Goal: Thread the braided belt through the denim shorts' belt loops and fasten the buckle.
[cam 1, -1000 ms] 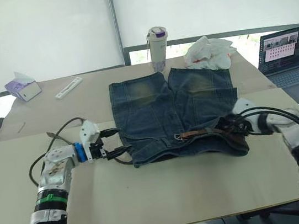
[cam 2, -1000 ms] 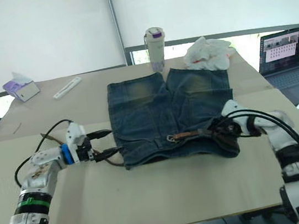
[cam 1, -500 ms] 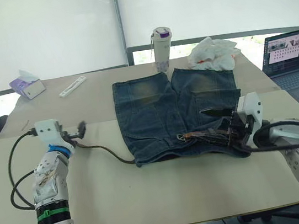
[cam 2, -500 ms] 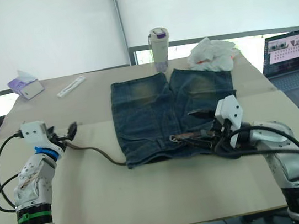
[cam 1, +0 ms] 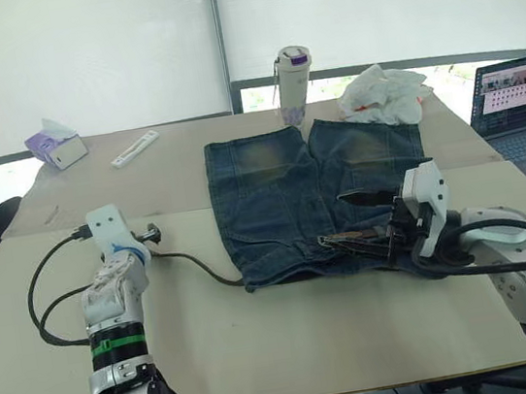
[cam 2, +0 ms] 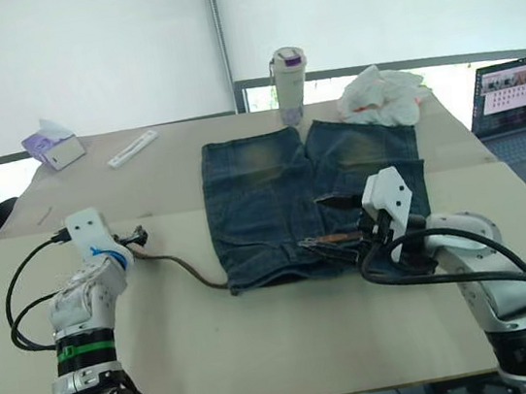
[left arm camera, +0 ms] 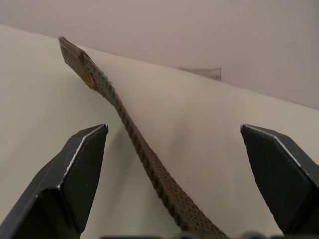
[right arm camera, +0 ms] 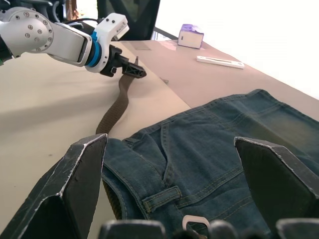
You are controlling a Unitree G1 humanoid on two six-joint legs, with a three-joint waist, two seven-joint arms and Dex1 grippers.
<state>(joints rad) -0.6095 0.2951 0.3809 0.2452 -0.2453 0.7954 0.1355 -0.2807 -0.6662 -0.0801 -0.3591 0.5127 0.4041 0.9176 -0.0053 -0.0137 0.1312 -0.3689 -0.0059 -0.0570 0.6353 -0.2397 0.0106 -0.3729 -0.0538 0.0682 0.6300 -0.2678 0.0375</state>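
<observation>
The braided belt [cam 2: 183, 270] runs across the table [cam 1: 294, 349] from the left gripper [cam 1: 151, 236] to the waistband of the denim shorts [cam 1: 315, 185], then goes under the cloth, so its middle is hidden. The shorts lie flat in the middle of the table, waistband toward the near edge. The left gripper's fingers are wide apart, with the belt's tip [left arm camera: 79, 59] poking out between them. The right gripper [cam 1: 369, 221] sits over the waistband, fingers spread, above the buckle [right arm camera: 195, 221]. One belt loop [right arm camera: 160, 199] shows just beside it.
</observation>
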